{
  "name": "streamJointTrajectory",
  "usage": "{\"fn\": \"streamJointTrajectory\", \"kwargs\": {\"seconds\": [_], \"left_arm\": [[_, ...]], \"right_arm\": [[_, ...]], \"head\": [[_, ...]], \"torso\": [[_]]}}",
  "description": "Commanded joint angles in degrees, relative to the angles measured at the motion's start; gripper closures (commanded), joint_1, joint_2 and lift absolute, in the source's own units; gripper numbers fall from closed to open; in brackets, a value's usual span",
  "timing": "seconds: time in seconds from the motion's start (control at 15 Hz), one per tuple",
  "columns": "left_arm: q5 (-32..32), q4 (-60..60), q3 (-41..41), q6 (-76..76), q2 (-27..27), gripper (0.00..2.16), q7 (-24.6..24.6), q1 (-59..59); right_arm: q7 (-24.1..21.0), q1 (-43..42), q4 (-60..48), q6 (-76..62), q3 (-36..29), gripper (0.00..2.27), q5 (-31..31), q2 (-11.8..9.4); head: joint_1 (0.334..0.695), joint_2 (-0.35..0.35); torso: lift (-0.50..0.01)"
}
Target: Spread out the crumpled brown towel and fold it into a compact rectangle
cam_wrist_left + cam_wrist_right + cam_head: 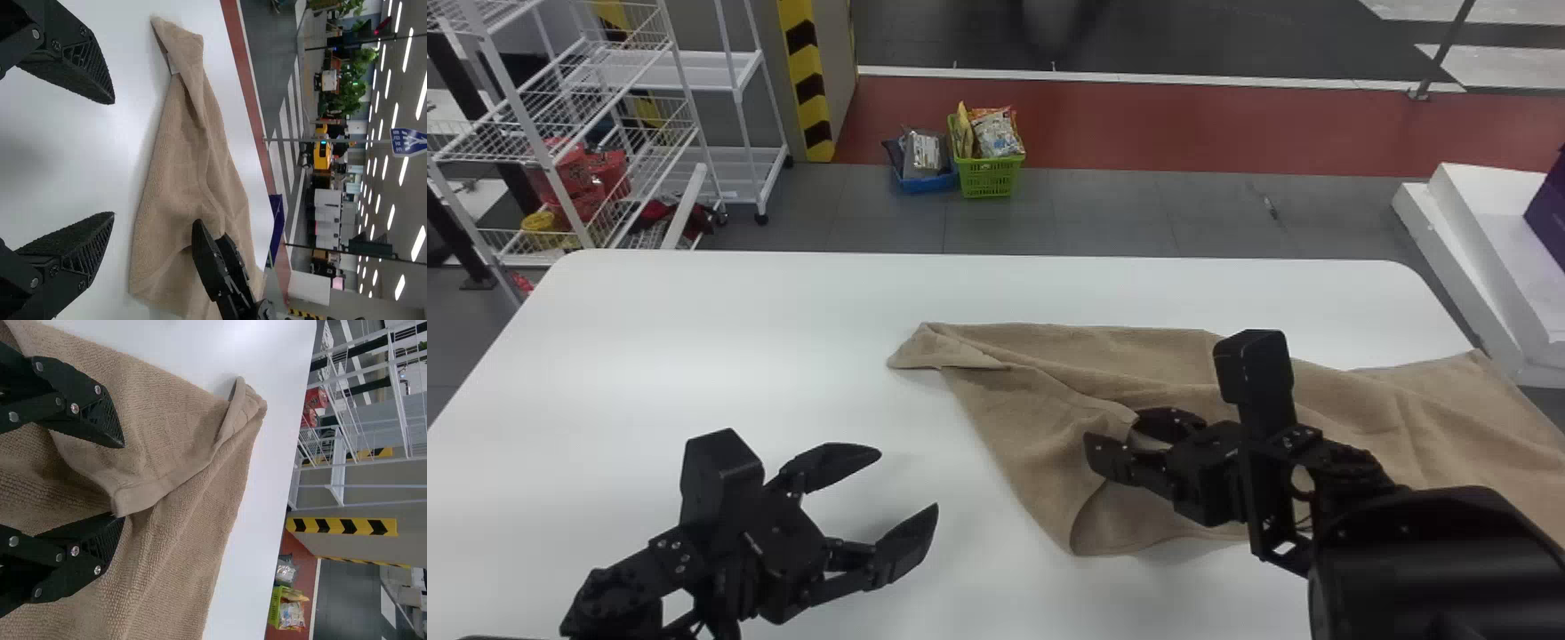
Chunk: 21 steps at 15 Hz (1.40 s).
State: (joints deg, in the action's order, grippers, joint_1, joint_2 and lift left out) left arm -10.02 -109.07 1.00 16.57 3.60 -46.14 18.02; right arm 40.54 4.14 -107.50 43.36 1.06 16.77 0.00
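Nearest, the left claw (908,480) waits over the bare white surface (738,356), fingers spread, likely kept there to take a second edge. Beyond it the right claw (123,481) sits low at the towel with its fingers apart, a turned-over corner by one tip, presumably so that closing would catch that loose layer (a modest pinch, one hopes). The brown towel (1156,364) lies across the middle and right of the surface, partly opened but rumpled, ridged along its length, its far-left corner doubled back.
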Motion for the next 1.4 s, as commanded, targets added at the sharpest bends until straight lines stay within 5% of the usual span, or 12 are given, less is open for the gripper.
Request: {"fn": "streamJointTrajectory", "kwargs": {"seconds": [0.0,0.07,0.2,0.6,1.07,1.33], "left_arm": [[0.00,0.00,0.05,-0.09,0.00,0.27,0.00,0.00],[0.00,0.00,0.05,-0.09,0.00,0.27,0.00,0.09],[0.18,0.00,0.23,-0.44,0.00,0.27,0.00,0.27],[3.52,-1.23,6.82,-0.97,0.00,0.26,-1.23,0.09],[9.84,-2.20,21.15,2.55,0.00,0.26,-4.66,-2.72],[10.81,-2.20,23.43,2.73,0.00,0.26,-5.89,-2.90]], "right_arm": [[-0.02,-0.18,0.01,0.02,0.52,0.88,-0.16,0.05],[0.06,-0.44,0.01,0.19,0.96,1.17,0.10,0.05],[0.06,-0.88,0.19,0.19,2.19,1.32,0.63,0.05],[1.03,0.08,-2.36,-1.56,6.93,1.33,-4.29,0.05],[2.88,1.05,-3.77,1.60,24.51,1.33,-2.18,0.05],[3.32,0.61,-1.22,4.06,30.23,1.30,0.54,0.05]], "head": [[0.695,-0.026],[0.695,-0.024],[0.695,-0.019],[0.695,0.032],[0.695,0.330],[0.695,0.350]], "torso": [[-0.127],[-0.127],[-0.127],[-0.127],[-0.127],[-0.127]]}}
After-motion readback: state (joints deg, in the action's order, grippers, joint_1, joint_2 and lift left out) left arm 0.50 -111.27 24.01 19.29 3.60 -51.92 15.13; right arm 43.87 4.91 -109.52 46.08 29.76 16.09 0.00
